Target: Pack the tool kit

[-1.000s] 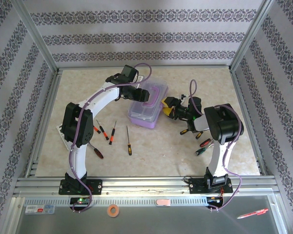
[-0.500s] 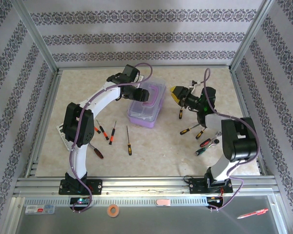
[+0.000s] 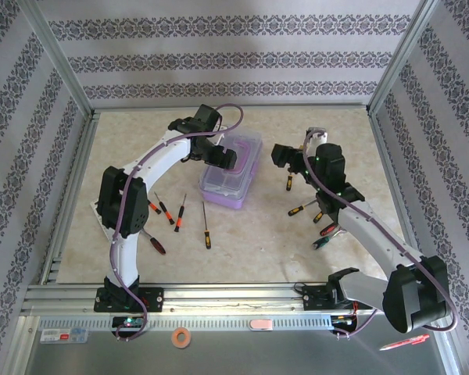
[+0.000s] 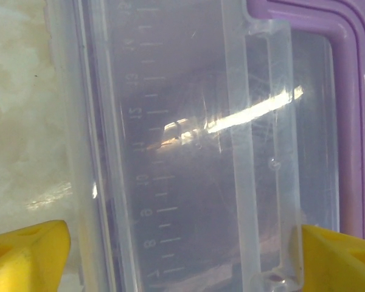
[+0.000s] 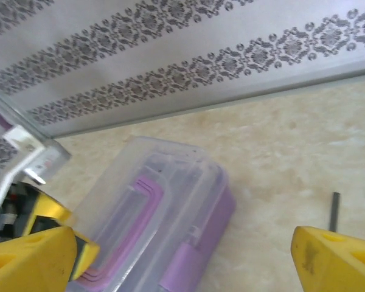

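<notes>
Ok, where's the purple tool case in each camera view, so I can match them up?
Top external: tool case just above the picture's centre.
Left wrist: its clear lid close up, across the middle.
Right wrist: tool case lower left, lying diagonally.
Shared landmark: the purple handle on the lid.
</notes>
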